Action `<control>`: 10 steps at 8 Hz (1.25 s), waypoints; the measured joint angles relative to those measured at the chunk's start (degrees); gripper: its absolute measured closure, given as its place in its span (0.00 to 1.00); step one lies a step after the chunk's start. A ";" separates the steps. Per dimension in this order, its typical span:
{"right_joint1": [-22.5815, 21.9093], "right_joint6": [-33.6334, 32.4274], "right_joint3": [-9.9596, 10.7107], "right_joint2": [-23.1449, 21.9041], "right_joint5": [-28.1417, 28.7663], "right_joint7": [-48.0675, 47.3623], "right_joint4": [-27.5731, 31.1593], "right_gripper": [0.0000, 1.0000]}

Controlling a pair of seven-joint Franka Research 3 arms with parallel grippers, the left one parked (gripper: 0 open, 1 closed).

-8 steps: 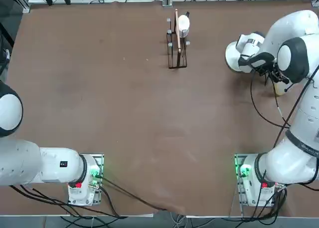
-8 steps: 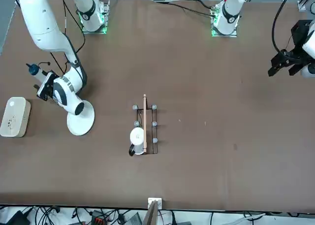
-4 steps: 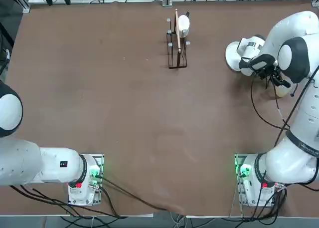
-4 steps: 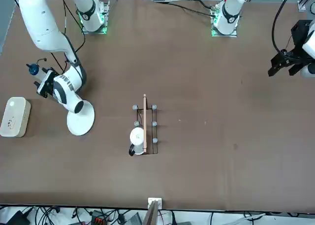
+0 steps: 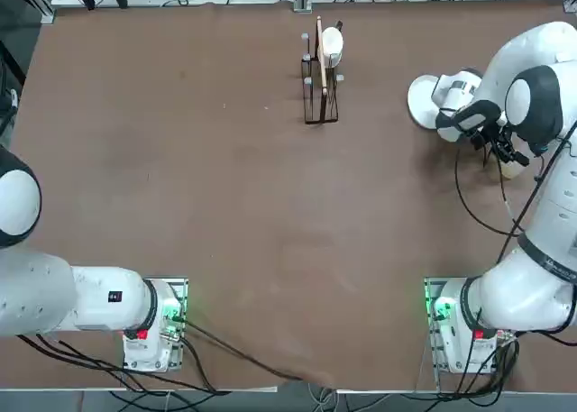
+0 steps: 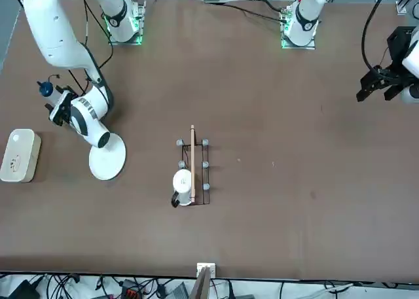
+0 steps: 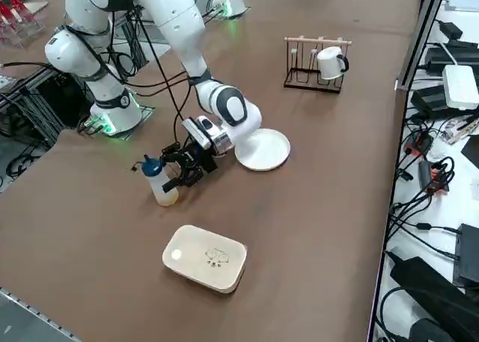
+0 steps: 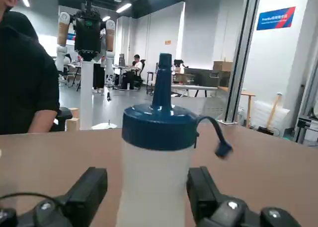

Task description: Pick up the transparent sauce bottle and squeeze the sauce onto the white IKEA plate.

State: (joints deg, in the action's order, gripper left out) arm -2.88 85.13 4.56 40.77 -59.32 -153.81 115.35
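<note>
We hold our right gripper level, fingers spread either side of the upright transparent sauce bottle, ready to pinch its soft body.

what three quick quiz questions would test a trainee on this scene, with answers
1. True or false: the transparent sauce bottle stands upright on the table.
2. What stands either side of the bottle? A) the open jaws of the right gripper B) two mugs C) nothing
3. Fill in: the white IKEA plate holds ___ sauce so far.

Key: 1 true. 2 A; the fingers flank the bottle, with a gap showing at one side. 3 no; it looks bare.
</note>
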 joint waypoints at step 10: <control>-2.37 -0.73 -3.73 -12.77 2.29 14.31 -1.10 0.52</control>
State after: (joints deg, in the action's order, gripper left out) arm -5.25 84.41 0.82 28.00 -57.03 -139.50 114.25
